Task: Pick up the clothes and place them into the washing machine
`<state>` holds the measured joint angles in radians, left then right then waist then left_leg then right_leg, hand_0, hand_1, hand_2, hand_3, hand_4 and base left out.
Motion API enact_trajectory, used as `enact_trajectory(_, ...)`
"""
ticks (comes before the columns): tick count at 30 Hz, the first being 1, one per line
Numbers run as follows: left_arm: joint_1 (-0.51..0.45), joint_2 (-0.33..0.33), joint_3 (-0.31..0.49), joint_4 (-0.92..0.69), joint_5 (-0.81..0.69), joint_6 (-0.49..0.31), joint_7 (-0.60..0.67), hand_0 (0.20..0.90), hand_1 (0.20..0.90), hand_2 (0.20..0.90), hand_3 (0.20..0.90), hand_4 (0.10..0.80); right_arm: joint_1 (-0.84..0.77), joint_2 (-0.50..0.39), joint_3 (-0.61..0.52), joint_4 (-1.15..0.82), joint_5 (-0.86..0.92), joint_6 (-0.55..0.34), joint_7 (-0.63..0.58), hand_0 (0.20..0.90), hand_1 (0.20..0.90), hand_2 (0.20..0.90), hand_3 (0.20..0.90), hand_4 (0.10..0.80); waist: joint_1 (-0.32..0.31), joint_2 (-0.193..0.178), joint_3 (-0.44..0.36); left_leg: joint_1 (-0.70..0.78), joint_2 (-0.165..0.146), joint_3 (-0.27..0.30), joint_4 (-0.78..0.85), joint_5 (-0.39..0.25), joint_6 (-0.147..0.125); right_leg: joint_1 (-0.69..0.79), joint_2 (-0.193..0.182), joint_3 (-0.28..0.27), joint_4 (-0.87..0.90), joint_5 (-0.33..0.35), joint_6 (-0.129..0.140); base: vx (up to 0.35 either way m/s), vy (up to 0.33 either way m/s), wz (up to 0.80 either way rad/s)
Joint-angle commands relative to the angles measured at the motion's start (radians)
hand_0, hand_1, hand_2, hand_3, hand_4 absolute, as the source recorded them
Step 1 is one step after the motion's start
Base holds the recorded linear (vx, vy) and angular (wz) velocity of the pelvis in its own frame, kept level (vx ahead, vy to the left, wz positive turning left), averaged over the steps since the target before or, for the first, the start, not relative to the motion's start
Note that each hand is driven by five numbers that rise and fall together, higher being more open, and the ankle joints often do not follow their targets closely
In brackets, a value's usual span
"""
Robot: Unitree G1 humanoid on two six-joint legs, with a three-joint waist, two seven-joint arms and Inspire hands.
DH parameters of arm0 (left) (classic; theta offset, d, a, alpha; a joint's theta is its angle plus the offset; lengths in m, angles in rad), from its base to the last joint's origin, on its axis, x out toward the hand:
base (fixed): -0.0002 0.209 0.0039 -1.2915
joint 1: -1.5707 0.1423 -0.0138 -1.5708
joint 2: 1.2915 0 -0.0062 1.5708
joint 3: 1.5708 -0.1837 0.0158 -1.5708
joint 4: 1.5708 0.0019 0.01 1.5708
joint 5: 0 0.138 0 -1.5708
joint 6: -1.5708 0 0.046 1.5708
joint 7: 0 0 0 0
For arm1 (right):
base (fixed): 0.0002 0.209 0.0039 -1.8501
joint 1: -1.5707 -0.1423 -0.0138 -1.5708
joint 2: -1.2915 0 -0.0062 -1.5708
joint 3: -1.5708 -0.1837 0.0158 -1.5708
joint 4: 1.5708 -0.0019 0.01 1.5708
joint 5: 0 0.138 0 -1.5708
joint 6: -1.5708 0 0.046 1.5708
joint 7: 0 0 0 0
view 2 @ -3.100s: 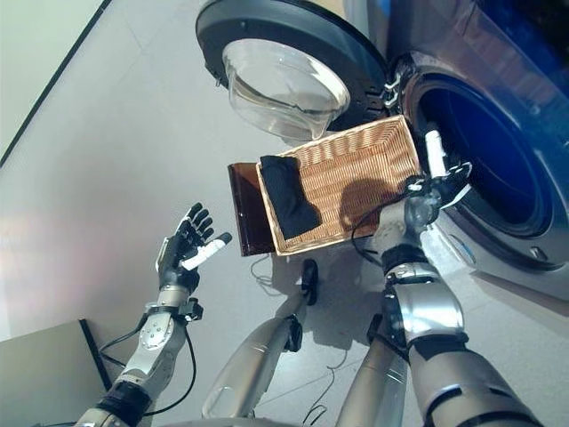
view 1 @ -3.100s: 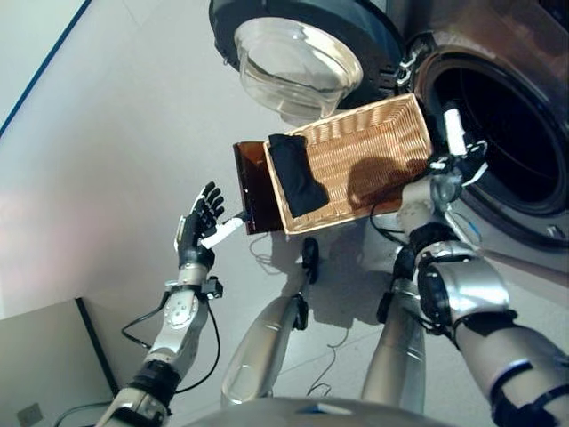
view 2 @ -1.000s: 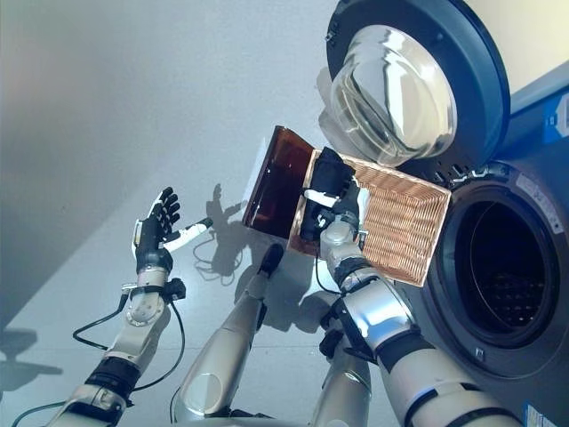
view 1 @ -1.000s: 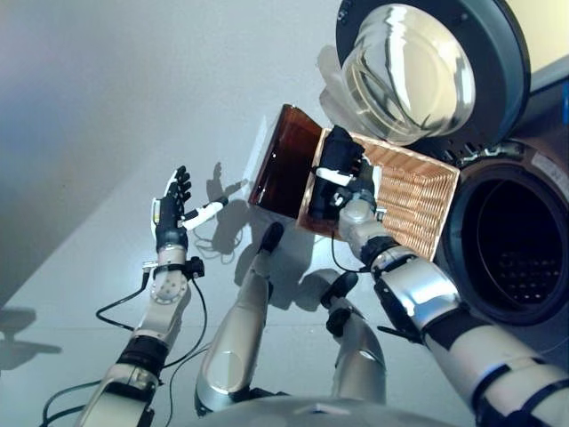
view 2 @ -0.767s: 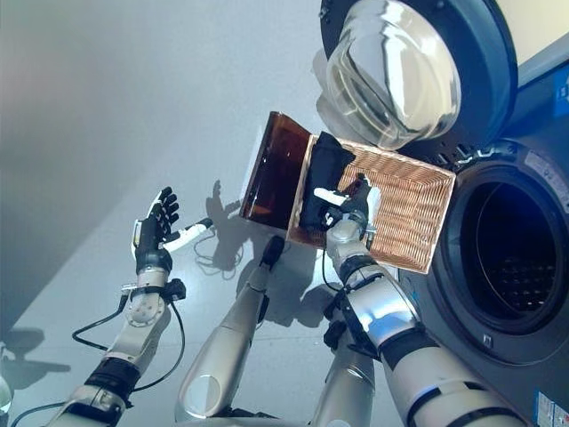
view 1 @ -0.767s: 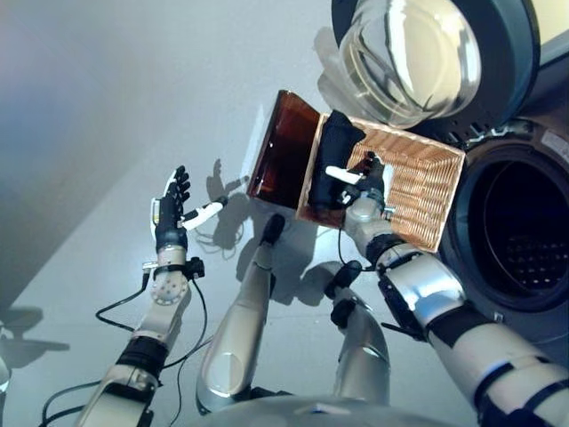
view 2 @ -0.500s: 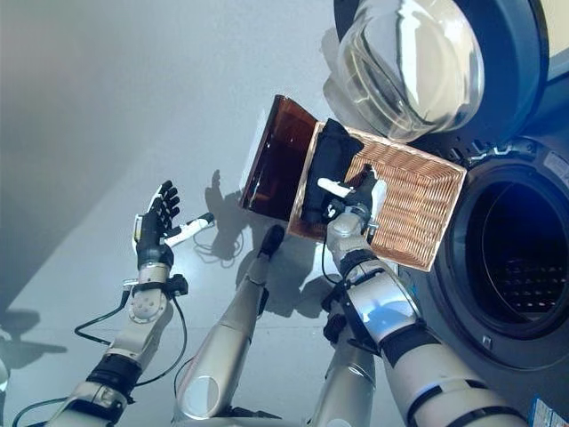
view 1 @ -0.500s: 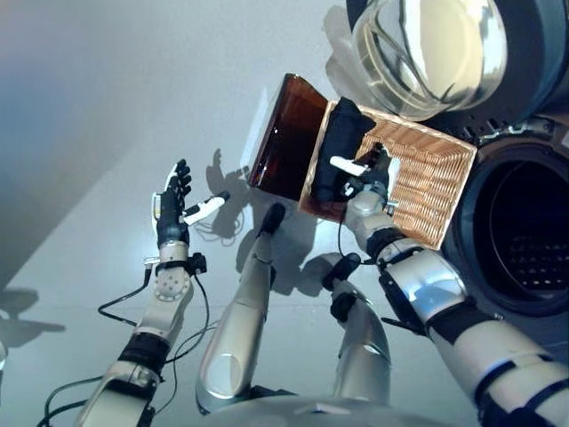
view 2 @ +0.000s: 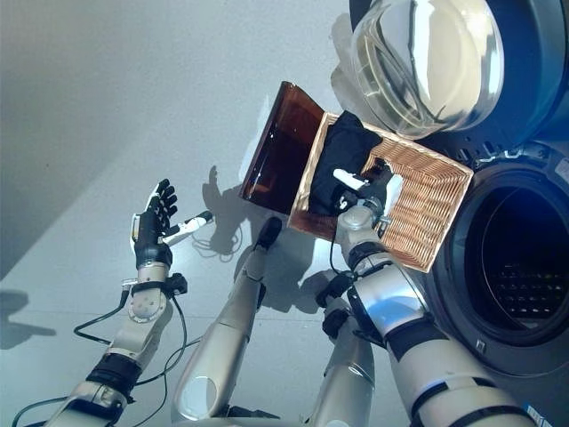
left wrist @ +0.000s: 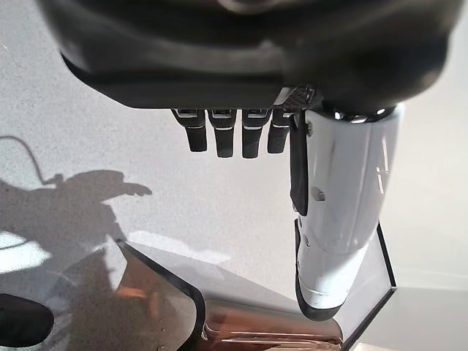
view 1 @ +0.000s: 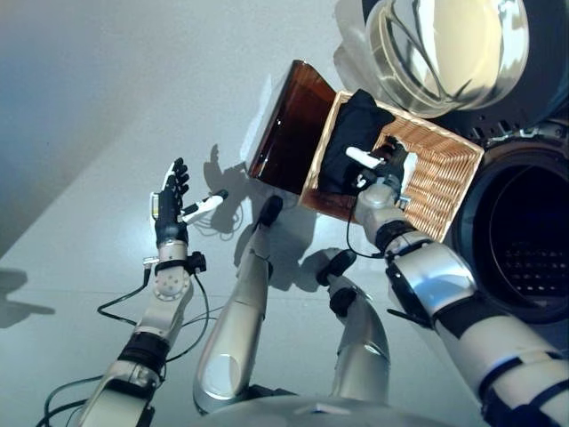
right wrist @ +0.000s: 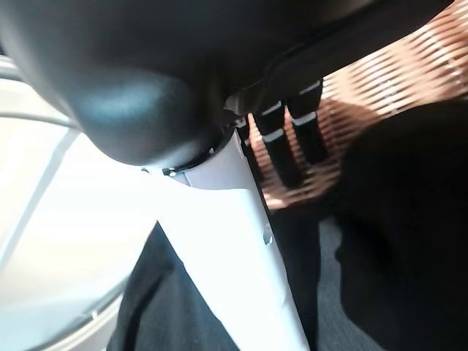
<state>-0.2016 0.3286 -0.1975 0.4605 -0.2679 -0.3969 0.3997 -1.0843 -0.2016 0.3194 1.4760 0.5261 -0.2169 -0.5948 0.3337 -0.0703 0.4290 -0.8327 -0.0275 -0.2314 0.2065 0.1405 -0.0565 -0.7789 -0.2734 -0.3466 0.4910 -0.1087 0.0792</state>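
Left eye view: the black garment [view 1: 351, 142] lies bunched at the end of the wicker basket [view 1: 444, 182] nearest the brown stand [view 1: 289, 133], which sticks out from under that end of the basket. The right hand [view 1: 384, 169] reaches into the basket right at the cloth, its white-covered thumb lying across the dark fabric. In the right wrist view the fingers [right wrist: 292, 139] run fairly straight over the weave, with the cloth [right wrist: 395, 241] just beside and below them; whether they actually pinch it cannot be told. The basket sits on the brown stand in front of the washing machine's dark drum opening [view 1: 524, 240] and its swung-open door with the glass bowl [view 1: 444, 44]. The left hand [view 1: 169, 203] is raised well apart over the bare grey floor [view 1: 89, 107], fingers straight and close together, thumb out, holding nothing.
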Motion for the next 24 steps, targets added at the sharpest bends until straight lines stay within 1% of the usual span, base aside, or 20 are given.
enact_trajectory(1, 0.010, 0.031, 0.036, -0.130, 0.015, -0.085, 0.032, 0.900, 0.900, 0.900, 0.900, 0.800, -0.099, -0.011, 0.007, -0.056, -0.030, -0.042, 0.019, 0.200, 0.200, 0.200, 0.200, 0.300, 0.058, 0.022, 0.022, -0.029, -0.049, 0.075, 0.038, -0.123, 0.003, 0.087, 0.009, 0.021, -0.079, 0.014, 0.007, 0.000, 0.000, 0.00)
enact_trajectory(6, 0.017, 0.033, 0.036, -0.132, 0.017, -0.088, 0.033, 0.900, 0.900, 0.900, 0.900, 0.800, -0.077, -0.027, -0.019, -0.032, -0.027, -0.035, 0.018, 0.200, 0.200, 0.200, 0.200, 0.300, 0.050, 0.036, 0.009, -0.013, -0.052, 0.079, 0.033, -0.124, 0.006, 0.094, 0.007, 0.027, -0.079, 0.010, 0.006, -0.001, 0.012, 0.01)
enact_trajectory(10, 0.028, 0.039, 0.044, -0.125, 0.020, -0.087, 0.036, 0.900, 0.900, 0.900, 0.900, 0.800, -0.034, -0.043, -0.047, -0.029, -0.018, -0.037, 0.015, 0.200, 0.200, 0.200, 0.200, 0.300, 0.042, 0.039, 0.003, 0.001, -0.049, 0.088, 0.036, -0.127, 0.008, 0.106, 0.008, 0.038, -0.080, 0.009, 0.005, -0.010, 0.027, 0.01)
enact_trajectory(14, 0.039, 0.041, 0.049, -0.113, 0.014, -0.091, 0.028, 0.900, 0.900, 0.900, 0.900, 0.800, 0.060, -0.099, -0.100, -0.037, -0.009, -0.041, 0.010, 0.200, 0.200, 0.200, 0.200, 0.300, 0.016, 0.049, -0.008, 0.035, -0.040, 0.110, 0.039, -0.131, 0.012, 0.137, 0.011, 0.062, -0.099, 0.020, 0.006, -0.051, 0.032, -0.10)
enact_trajectory(20, 0.051, 0.041, 0.036, -0.082, -0.002, -0.097, 0.012, 0.900, 0.900, 0.900, 0.900, 0.800, 0.134, -0.138, -0.135, -0.061, -0.015, -0.049, 0.005, 0.200, 0.200, 0.200, 0.200, 0.300, -0.024, 0.062, -0.037, 0.100, -0.026, 0.144, 0.020, -0.133, 0.016, 0.184, 0.015, 0.098, -0.143, 0.043, 0.009, -0.029, 0.034, -0.25)
enact_trajectory(21, 0.053, 0.040, 0.033, -0.076, -0.006, -0.098, 0.008, 0.900, 0.900, 0.900, 0.900, 0.800, 0.143, -0.145, -0.140, -0.066, -0.018, -0.050, 0.006, 0.200, 0.200, 0.200, 0.200, 0.300, -0.032, 0.066, -0.045, 0.116, -0.024, 0.151, 0.011, -0.132, 0.017, 0.194, 0.015, 0.105, -0.155, 0.050, 0.012, 0.003, 0.078, -0.31)
enact_trajectory(22, 0.062, 0.037, 0.031, -0.064, -0.017, -0.099, 0.000, 0.900, 0.900, 0.900, 0.900, 0.800, 0.174, -0.147, -0.153, -0.080, -0.023, -0.055, 0.006, 0.200, 0.200, 0.200, 0.200, 0.300, -0.056, 0.075, -0.068, 0.146, -0.018, 0.170, -0.008, -0.128, 0.018, 0.213, 0.015, 0.123, -0.186, 0.066, 0.016, -0.093, 0.103, -0.34)
enact_trajectory(23, 0.064, 0.036, 0.027, -0.053, -0.022, -0.099, -0.007, 0.900, 0.900, 0.900, 0.900, 0.800, 0.187, -0.151, -0.160, -0.082, -0.023, -0.054, 0.007, 0.200, 0.200, 0.200, 0.200, 0.300, -0.062, 0.086, -0.073, 0.155, -0.015, 0.184, -0.021, -0.096, 0.024, 0.218, 0.012, 0.121, -0.207, 0.102, 0.012, -0.071, 0.112, -0.40)
enact_trajectory(24, 0.065, 0.032, 0.019, -0.042, -0.029, -0.098, -0.016, 0.900, 0.900, 0.900, 0.900, 0.800, 0.201, -0.153, -0.167, -0.084, -0.024, -0.056, 0.012, 0.200, 0.200, 0.200, 0.200, 0.300, -0.075, 0.092, -0.087, 0.175, -0.014, 0.196, -0.033, -0.093, 0.025, 0.235, 0.013, 0.134, -0.229, 0.113, 0.017, -0.081, 0.102, -0.50)
